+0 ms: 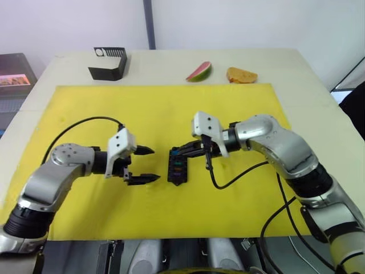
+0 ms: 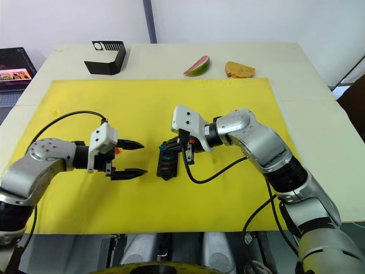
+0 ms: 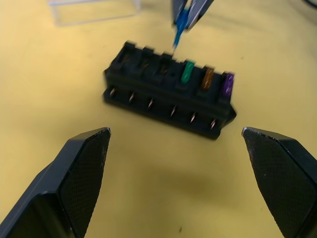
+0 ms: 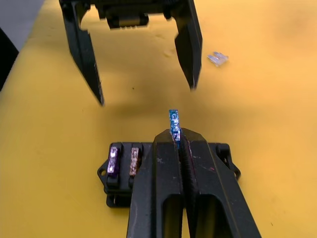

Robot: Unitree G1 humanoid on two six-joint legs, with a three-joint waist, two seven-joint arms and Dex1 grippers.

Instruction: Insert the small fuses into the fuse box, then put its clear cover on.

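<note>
The black fuse box (image 1: 177, 167) lies on the yellow mat between my two grippers. Green (image 3: 187, 72), orange (image 3: 208, 78) and purple (image 3: 228, 84) fuses stand in slots at one end. My right gripper (image 4: 181, 139) is shut on a blue fuse (image 4: 174, 123) and holds it just above the box's empty slots. My left gripper (image 1: 155, 164) stands open a short way to the box's left, with nothing between its fingers. A pale fuse (image 4: 218, 58) lies loose on the mat. The clear cover (image 3: 94, 10) rests on the mat beyond the box.
The yellow mat (image 1: 228, 108) covers most of the table. At the back stand a black bent bracket (image 1: 108, 64), a watermelon slice (image 1: 199, 71) and a piece of bread (image 1: 241, 75). A laptop (image 1: 14, 77) sits off the table's left edge.
</note>
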